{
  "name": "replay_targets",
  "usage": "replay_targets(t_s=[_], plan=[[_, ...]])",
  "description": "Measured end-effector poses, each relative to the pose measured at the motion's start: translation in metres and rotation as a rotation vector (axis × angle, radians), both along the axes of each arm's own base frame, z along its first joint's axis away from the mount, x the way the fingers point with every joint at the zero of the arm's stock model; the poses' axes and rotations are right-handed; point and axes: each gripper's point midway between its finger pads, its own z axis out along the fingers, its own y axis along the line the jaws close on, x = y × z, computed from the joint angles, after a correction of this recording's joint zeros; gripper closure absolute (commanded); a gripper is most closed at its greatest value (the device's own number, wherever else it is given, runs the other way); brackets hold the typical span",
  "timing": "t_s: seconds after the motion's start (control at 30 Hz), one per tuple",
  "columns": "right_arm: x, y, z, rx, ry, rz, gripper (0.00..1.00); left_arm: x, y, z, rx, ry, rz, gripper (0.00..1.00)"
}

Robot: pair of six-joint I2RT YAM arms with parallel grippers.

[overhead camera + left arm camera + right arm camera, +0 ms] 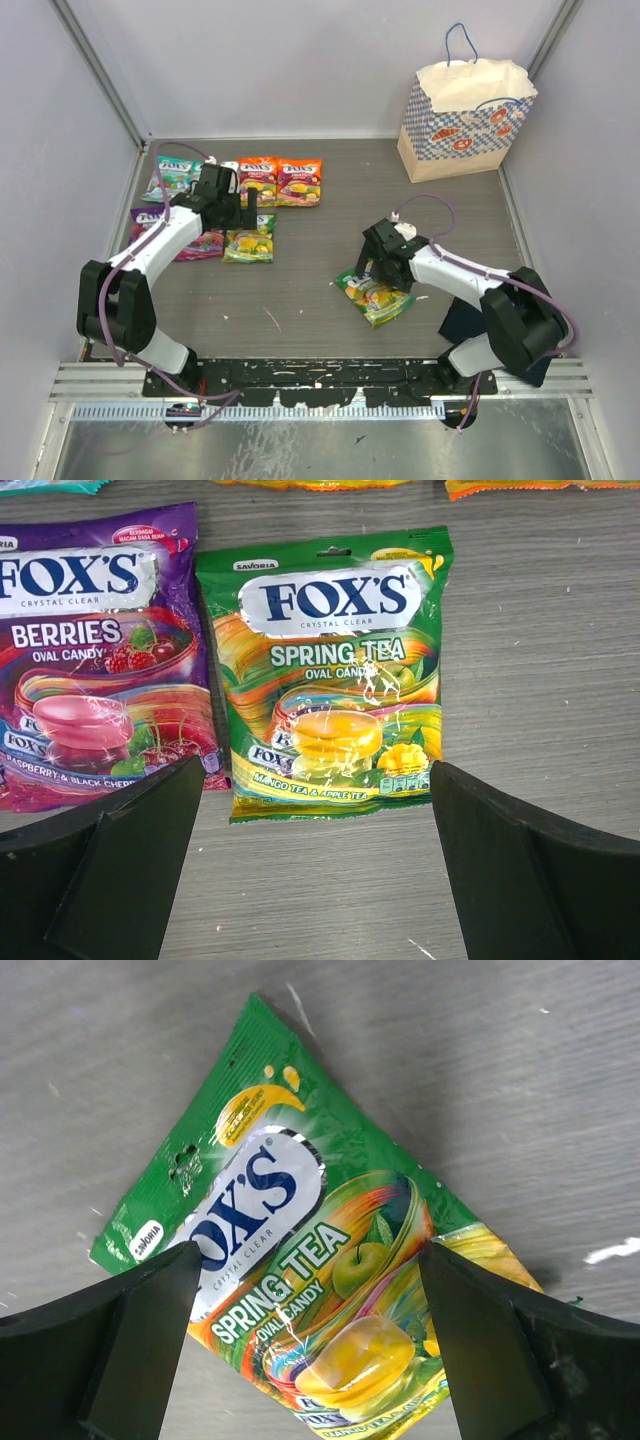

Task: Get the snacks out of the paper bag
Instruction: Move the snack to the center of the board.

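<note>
The beige paper bag with a blue cord handle stands upright at the back right. Several snacks lie flat at the left: two teal packets, two orange ones, two purple ones and a green one. My left gripper hangs open and empty over them; its view shows the green packet and a purple packet ahead of the fingers. My right gripper is open over another green packet, which lies tilted between the fingers.
A dark navy folded cloth lies by the right arm's base. Grey walls close the table on three sides. The bag stands in the back right corner, apart from both arms.
</note>
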Motion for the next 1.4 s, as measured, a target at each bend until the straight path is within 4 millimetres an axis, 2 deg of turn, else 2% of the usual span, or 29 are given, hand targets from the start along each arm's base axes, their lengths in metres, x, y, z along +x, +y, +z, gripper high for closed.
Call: replay_targets(t_s=[0.13, 0.27, 0.47, 0.57, 0.67, 0.73, 0.8, 0.83, 0.9, 0.97, 1.03, 1.2, 1.3, 1.4], plan=[[0.024, 0.022, 0.003, 0.02, -0.046, -0.108, 0.03, 0.0, 0.005, 0.007, -0.015, -0.021, 0.01, 0.02], [0.056, 0.057, 0.008, 0.081, -0.115, -0.238, 0.04, 0.0, 0.009, 0.012, -0.048, -0.032, 0.028, 0.02], [0.087, 0.102, 0.008, 0.188, -0.188, -0.423, 0.05, 0.003, 0.016, 0.013, -0.077, -0.027, 0.05, 0.02], [0.102, 0.118, 0.012, 0.2, -0.229, -0.449, 0.0, 0.003, 0.019, 0.015, -0.088, -0.031, 0.054, 0.02], [0.119, 0.126, 0.04, 0.143, -0.332, -0.351, 0.0, -0.001, 0.019, 0.023, -0.102, -0.05, 0.049, 0.02], [0.127, 0.13, 0.072, 0.095, -0.418, -0.189, 0.0, -0.003, 0.019, 0.029, -0.112, -0.066, 0.044, 0.02], [0.122, 0.135, 0.102, 0.065, -0.478, 0.058, 0.0, -0.004, 0.017, 0.035, -0.124, -0.081, 0.034, 0.02], [0.112, 0.136, 0.117, 0.047, -0.493, 0.211, 0.0, -0.005, 0.015, 0.038, -0.133, -0.087, 0.025, 0.02], [0.097, 0.135, 0.136, 0.006, -0.498, 0.444, 0.0, -0.007, 0.011, 0.041, -0.152, -0.092, 0.003, 0.02], [0.086, 0.136, 0.145, -0.043, -0.482, 0.649, 0.0, -0.01, 0.007, 0.041, -0.171, -0.091, -0.021, 0.02], [0.071, 0.136, 0.133, -0.095, -0.431, 0.851, 0.0, -0.011, 0.004, 0.04, -0.18, -0.089, -0.044, 0.02], [0.023, 0.132, 0.076, -0.147, -0.191, 1.199, 0.0, -0.012, -0.005, 0.043, -0.214, -0.092, -0.086, 0.02], [0.01, 0.132, 0.058, -0.165, -0.122, 1.311, 0.0, -0.012, -0.008, 0.044, -0.229, -0.094, -0.101, 0.02], [0.003, 0.132, 0.051, -0.163, -0.094, 1.385, 0.0, -0.012, -0.01, 0.045, -0.234, -0.097, -0.109, 0.02]])
